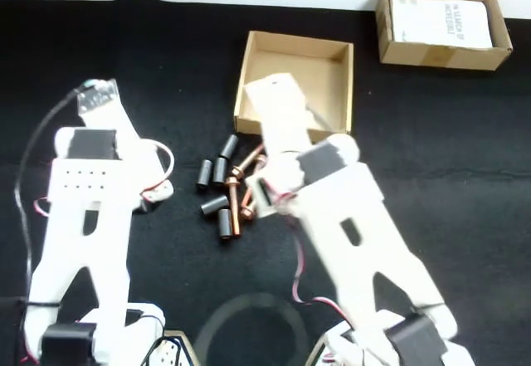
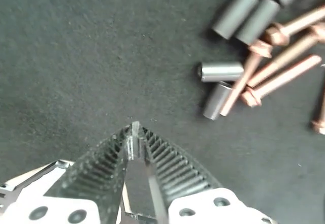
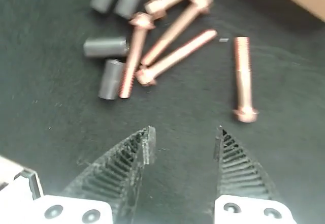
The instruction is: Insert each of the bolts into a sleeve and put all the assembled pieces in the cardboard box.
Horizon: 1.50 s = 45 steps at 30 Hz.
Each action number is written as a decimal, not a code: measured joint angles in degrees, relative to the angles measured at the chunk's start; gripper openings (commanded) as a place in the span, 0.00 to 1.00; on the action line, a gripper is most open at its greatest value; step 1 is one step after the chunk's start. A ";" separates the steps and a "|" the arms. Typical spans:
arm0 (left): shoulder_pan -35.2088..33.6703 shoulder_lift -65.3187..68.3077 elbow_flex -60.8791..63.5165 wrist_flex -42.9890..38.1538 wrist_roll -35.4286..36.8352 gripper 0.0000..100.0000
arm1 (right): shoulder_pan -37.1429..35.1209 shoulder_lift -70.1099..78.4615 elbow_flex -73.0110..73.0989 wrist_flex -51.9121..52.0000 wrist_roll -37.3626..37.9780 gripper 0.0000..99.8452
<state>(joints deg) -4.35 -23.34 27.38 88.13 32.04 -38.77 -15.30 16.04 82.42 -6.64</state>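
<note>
Counter [image 1: 465,150]: black surface, carrying all parts.

Cardboard box [image 1: 292,42]: open-topped, at the far middle of the counter, partly covered by the right arm [image 1: 348,217]. A second box [image 1: 431,56] holding a printed sheet stands well apart at the far right.

Bolts [image 1: 242,190]: copper-coloured, lying loose in a small pile on the counter just in front of the cardboard box. The right wrist view shows one bolt [image 3: 242,76] lying alone, a little apart from the rest [image 3: 172,36].

Sleeves [image 1: 214,175]: short dark grey tubes, scattered beside the bolts on the side toward the left arm [image 1: 91,192]. One sleeve [image 3: 109,79] lies touching a bolt shaft, side by side.

Left jaws: closed, toothed tips meeting, nothing between them; they are over bare counter, with sleeves [image 2: 221,71] and bolts [image 2: 284,76] nearby.

Right jaws: parted with a clear gap, holding nothing; they are over bare counter near the lone bolt.
</note>
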 measured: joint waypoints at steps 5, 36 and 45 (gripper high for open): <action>-4.40 3.34 5.80 -6.68 0.00 0.14 | -7.21 10.02 -0.79 -4.48 0.00 0.18; -13.10 20.66 6.33 -14.33 -0.79 0.23 | -15.12 30.77 -9.14 -13.63 -2.90 0.18; -13.10 20.66 6.33 -14.33 -0.79 0.23 | -15.12 30.77 -8.18 -14.59 -2.90 0.18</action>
<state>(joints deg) -17.45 -2.68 33.71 73.80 31.25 -53.89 15.47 7.87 67.82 -9.54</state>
